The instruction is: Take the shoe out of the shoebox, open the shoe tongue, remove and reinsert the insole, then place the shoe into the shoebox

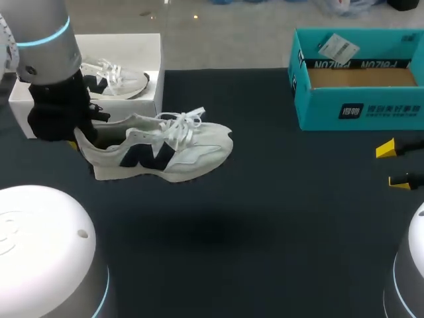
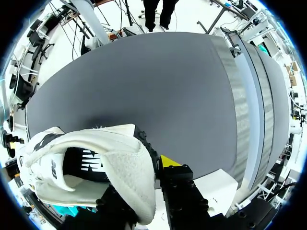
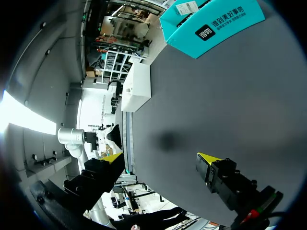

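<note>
My left gripper (image 1: 74, 142) is shut on the heel collar of a white sneaker (image 1: 165, 149) with navy side marks and white laces. The sneaker hangs above the dark table (image 1: 252, 199), toe pointing right, with its shadow on the mat below. In the left wrist view the padded heel (image 2: 129, 167) sits pinched between the fingers, and one yellow fingertip (image 2: 168, 161) shows outside it. The teal shoebox (image 1: 358, 109) stands open at the back right. My right gripper (image 1: 392, 165) stays open and empty at the right edge, and the right wrist view shows its fingers spread wide (image 3: 160, 158).
A white box (image 1: 149, 99) stands at the back left with a second white sneaker (image 1: 112, 78) lying inside it. The teal shoebox (image 3: 216, 24) and the white box (image 3: 136, 86) also show ahead of the right gripper.
</note>
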Robot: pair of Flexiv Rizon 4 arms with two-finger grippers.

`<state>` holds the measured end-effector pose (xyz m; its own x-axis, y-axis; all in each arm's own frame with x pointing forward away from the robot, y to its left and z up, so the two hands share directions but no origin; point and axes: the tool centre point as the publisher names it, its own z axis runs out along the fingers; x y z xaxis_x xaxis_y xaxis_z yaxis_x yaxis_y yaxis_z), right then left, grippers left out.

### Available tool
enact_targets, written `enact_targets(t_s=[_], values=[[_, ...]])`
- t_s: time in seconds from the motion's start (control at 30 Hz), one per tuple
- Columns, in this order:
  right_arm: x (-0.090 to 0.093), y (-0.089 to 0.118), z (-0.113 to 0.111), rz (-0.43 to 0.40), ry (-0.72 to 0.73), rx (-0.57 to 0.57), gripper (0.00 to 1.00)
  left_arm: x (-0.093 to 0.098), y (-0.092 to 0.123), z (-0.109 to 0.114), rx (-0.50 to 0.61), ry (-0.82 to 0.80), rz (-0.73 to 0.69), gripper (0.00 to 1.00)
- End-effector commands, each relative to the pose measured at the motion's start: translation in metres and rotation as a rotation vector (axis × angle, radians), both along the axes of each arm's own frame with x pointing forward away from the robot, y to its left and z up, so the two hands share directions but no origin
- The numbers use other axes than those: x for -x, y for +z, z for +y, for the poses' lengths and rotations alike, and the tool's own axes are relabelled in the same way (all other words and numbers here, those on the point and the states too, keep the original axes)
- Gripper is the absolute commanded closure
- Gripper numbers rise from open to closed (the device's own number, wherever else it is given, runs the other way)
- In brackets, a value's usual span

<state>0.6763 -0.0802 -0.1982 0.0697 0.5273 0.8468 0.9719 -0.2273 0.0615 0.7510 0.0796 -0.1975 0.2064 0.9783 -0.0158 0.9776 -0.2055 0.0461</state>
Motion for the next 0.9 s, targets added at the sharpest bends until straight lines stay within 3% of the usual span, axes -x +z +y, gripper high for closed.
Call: enact_targets(t_s=[0.03, 0.1, 0.67, 0.73, 0.8, 0.9], values=[[0.002, 0.0, 0.0, 0.001, -0.003, 0.003, 0.0, 0.005, -0.004, -0.023, -0.003, -0.058, -0.037, 1.0], [0.002, 0.0, 0.0, 0.001, -0.003, 0.003, 0.0, 0.007, -0.002, -0.035, 0.0, -0.113, -0.048, 1.0], [0.002, 0.0, 0.0, 0.001, -0.003, 0.003, 0.0, 0.007, -0.002, -0.035, 0.0, -0.113, -0.048, 1.0], [0.002, 0.0, 0.0, 0.001, -0.003, 0.003, 0.0, 0.013, -0.009, -0.047, -0.033, 0.029, 0.046, 1.0], [0.002, 0.0, 0.0, 0.001, -0.003, 0.003, 0.0, 0.022, -0.012, -0.054, 0.025, 0.035, 0.07, 1.0], [0.002, 0.0, 0.0, 0.001, -0.003, 0.003, 0.0, 0.038, -0.012, -0.071, 0.015, 0.037, 0.072, 1.0]])
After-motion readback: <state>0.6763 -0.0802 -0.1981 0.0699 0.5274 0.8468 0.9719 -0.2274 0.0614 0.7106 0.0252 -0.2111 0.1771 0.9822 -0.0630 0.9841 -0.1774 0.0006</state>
